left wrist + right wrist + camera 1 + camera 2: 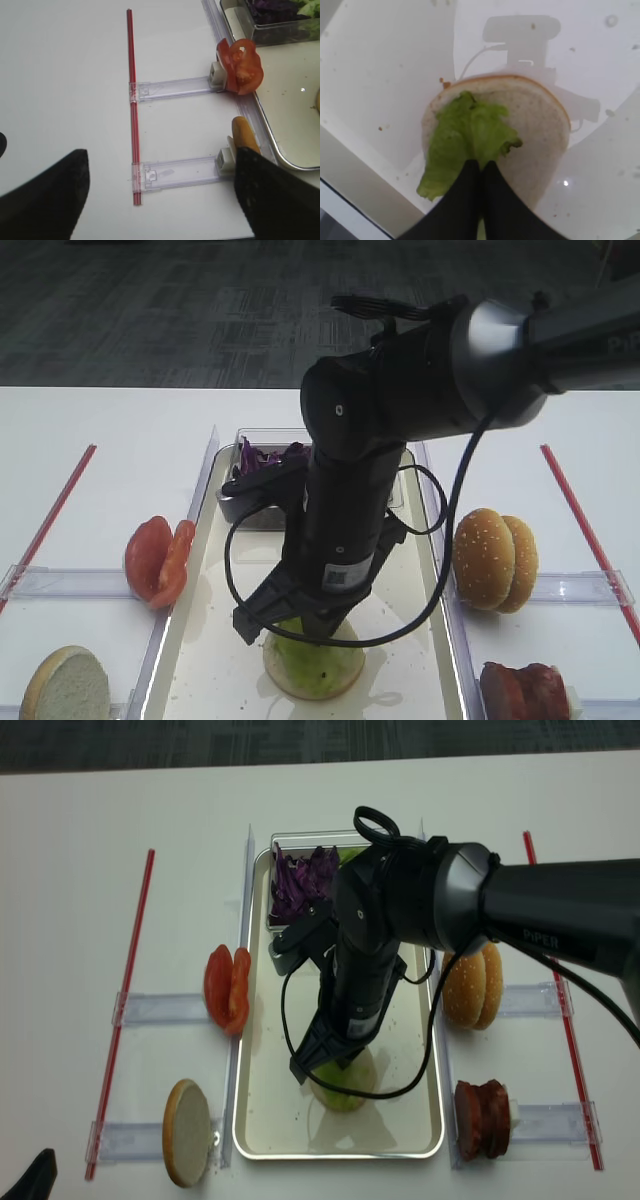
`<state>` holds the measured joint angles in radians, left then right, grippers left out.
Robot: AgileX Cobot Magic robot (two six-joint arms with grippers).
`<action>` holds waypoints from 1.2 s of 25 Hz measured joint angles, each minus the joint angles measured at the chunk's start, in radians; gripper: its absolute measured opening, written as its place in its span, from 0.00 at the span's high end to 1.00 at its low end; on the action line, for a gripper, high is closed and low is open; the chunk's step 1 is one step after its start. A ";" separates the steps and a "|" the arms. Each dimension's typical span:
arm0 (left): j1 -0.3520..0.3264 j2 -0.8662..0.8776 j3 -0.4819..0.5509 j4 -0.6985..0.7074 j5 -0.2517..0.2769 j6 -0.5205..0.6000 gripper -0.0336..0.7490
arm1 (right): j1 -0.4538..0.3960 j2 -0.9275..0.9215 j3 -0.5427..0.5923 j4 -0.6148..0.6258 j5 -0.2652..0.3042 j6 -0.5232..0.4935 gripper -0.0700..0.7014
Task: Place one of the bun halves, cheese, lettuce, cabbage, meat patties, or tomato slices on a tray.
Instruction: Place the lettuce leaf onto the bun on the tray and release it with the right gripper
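Observation:
A pale bun half (540, 130) lies cut face up on the cream-white tray (385, 75). The crinkly green lettuce (465, 135) rests on its left part. My right gripper (482, 167) is shut, its black fingertips pinching the far edge of the lettuce. From above, the right gripper (300, 625) points down at the bun half (315, 670) near the tray's (210, 660) front end, and the arm hides the far part of the leaf. My left gripper (160, 200) hangs open over bare table left of the tray, holding nothing.
Tomato slices (158, 558) and another bun half (66, 685) stand in holders left of the tray. Sesame buns (493, 558) and meat patties (525, 690) stand on the right. Purple cabbage (262, 456) sits in a clear tub at the tray's far end. Red strips (60, 505) flank the workspace.

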<state>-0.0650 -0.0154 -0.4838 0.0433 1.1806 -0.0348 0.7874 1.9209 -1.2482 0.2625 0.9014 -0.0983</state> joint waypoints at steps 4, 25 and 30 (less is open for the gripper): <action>0.000 0.000 0.000 0.000 0.000 0.000 0.26 | 0.000 0.000 0.000 -0.017 0.000 0.004 0.85; 0.000 0.000 0.000 0.000 0.000 0.000 0.26 | 0.000 0.002 0.000 -0.019 -0.032 0.015 0.15; 0.000 0.000 0.000 0.000 0.000 0.000 0.26 | 0.000 0.002 -0.002 -0.017 -0.004 0.041 0.15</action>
<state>-0.0650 -0.0154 -0.4838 0.0433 1.1806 -0.0348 0.7874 1.9228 -1.2501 0.2454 0.8974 -0.0574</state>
